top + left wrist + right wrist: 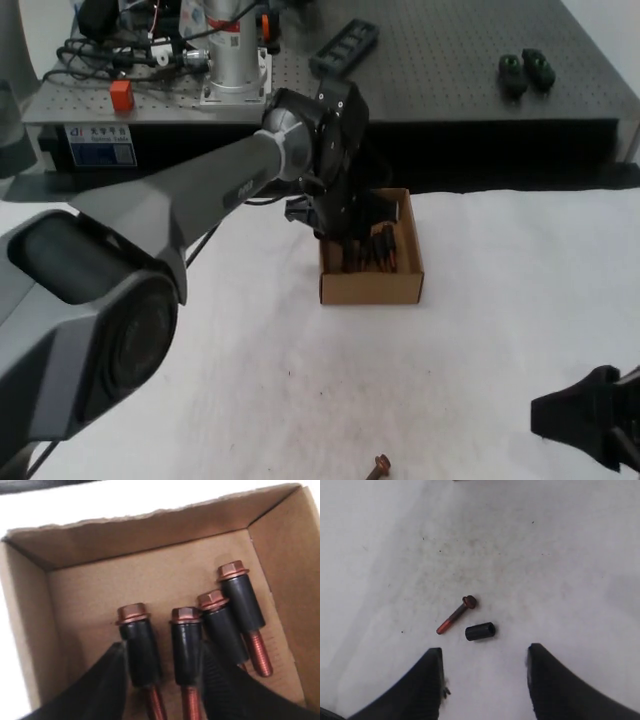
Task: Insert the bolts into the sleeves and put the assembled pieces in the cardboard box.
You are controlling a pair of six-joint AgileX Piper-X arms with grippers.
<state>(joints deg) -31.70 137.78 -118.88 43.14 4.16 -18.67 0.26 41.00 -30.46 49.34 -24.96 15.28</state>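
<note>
**Left gripper over the cardboard box, four pieces filed; one bolt and one sleeve outstanding.**

The white-covered worktop (500, 300) carries the one cardboard box (370, 285). The left arm (200, 190) reaches over it, so the left gripper (162, 650) hangs inside the walls. Its fingers (100, 690) are spread, grasping nothing, and straddle two of the four assembled pieces (186, 645). These lie side by side on the box floor, heads toward the far wall. I judge this a delivery posture, load let go. The right gripper (485, 655) hovers well above the near worktop, well apart from the box, fingers (420, 690) likewise released and empty. It is apparently placed there to take the last pair: one loose bolt (456, 615) and one loose sleeve (480, 631), lying just beside each other, not yet joined.
</note>
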